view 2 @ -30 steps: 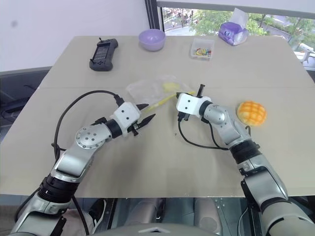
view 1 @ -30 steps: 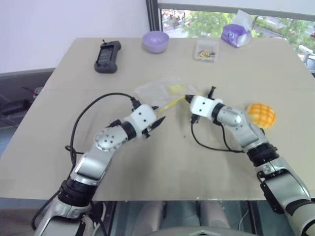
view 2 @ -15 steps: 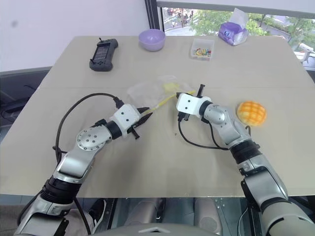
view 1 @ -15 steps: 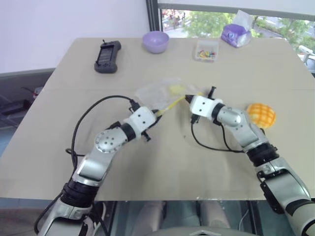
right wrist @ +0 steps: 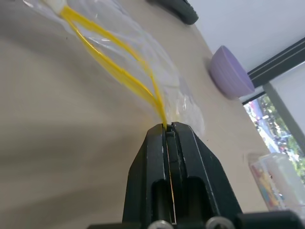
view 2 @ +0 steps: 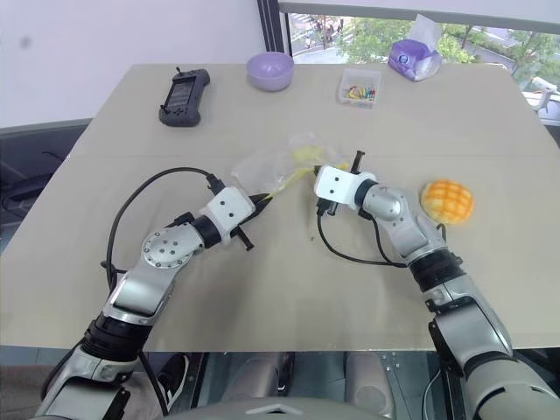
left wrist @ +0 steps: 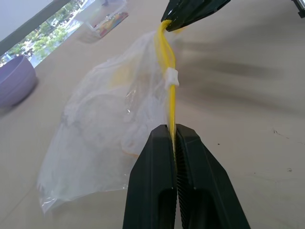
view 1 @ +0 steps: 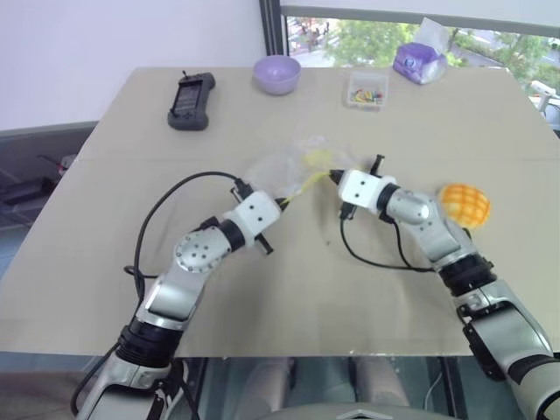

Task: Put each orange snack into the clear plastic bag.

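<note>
beige worktop (view 1: 289, 289) carries an orange snack (view 1: 464, 204), lilac bowl (view 1: 276, 73), black controller (view 1: 191, 100), small clear box (view 1: 367, 88) and purple packet (view 1: 418, 61).

The left end effector (left wrist: 174, 138) pinches the clear plastic bag's (left wrist: 105, 129) yellow seal strip (left wrist: 170, 102).

arms: silver | wrists: white blocks | jaws: black | cables: black, looped

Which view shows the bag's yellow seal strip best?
The left wrist view: the yellow seal strip runs from the left gripper up to the right gripper, both shut on it. The right wrist view shows its two halves parting; the eye views show a thin yellow line.
</note>
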